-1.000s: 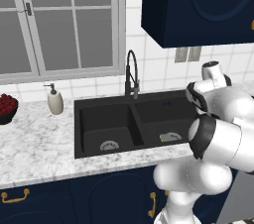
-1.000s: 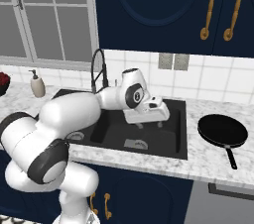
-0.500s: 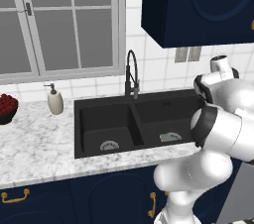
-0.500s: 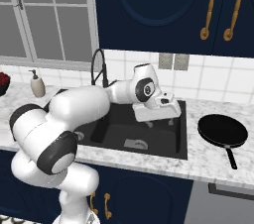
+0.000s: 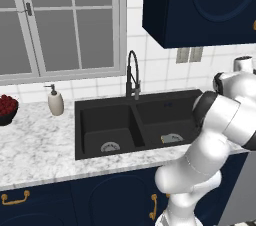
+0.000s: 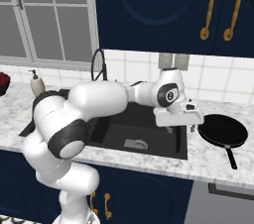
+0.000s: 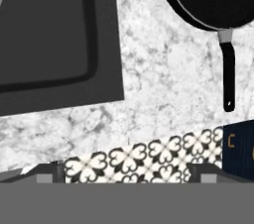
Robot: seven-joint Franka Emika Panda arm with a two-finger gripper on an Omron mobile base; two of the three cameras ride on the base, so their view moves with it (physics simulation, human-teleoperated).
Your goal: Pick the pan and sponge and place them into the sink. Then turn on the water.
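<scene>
Marble tabletop (image 6: 208, 156) right of sink (image 6: 163, 141): pan (image 6: 223, 130) flat on it, at 3 o'clock just beside the open, empty tool (image 6: 179, 128) in the right base view, handle (image 6: 231, 157) running toward 5 o'clock, front edge.

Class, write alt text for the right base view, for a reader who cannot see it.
A white robot arm reaches across a black double sink, its open hand hovering over the sink's right edge, just left of a black frying pan on the marble counter. A black gooseneck faucet rises behind the sink.
</scene>
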